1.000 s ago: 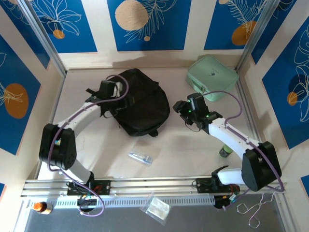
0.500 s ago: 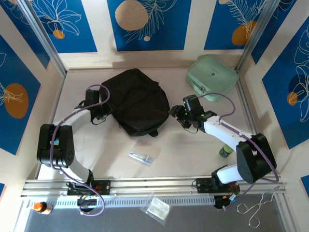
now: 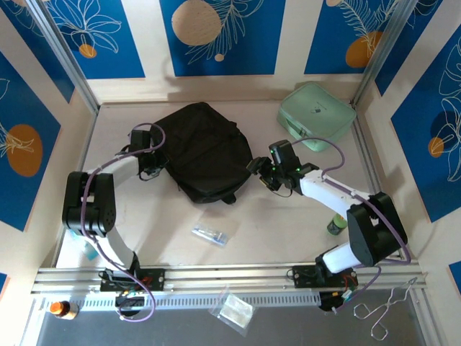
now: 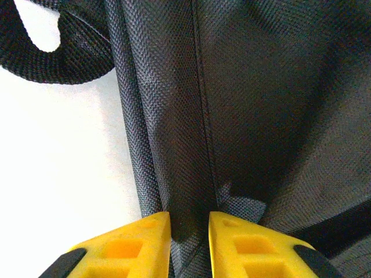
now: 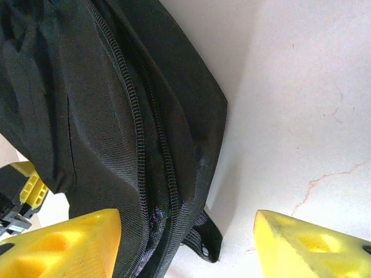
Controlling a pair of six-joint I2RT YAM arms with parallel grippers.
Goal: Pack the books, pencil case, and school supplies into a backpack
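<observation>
Left gripper (image 3: 149, 164): at the left edge of the backpack (image 3: 205, 151), jaws narrow, its yellow fingers (image 4: 130, 246) pinching a fold of black woven fabric between them; a strap loop (image 4: 64, 55) lies on the white surface beyond. Backpack: black, rounded, lying flat on the surface (image 3: 288, 231) at centre, toward the back wall, between the two grippers. Pencil case (image 3: 210, 233): small clear pouch, flat on the surface, nearer the arm bases than the backpack and apart from it, touched by neither gripper. Right gripper (image 3: 261, 173): at the right edge of the backpack, jaws wide, holding nothing; in the right wrist view the zip (image 5: 136, 127) runs along the backpack's edge close beside one finger (image 5: 64, 246), and the other finger stands over bare surface. Mint-green case (image 3: 317, 115): closed, in the far right corner, well apart from the backpack. Small green container (image 3: 335, 225): on the surface beside the right arm.
</observation>
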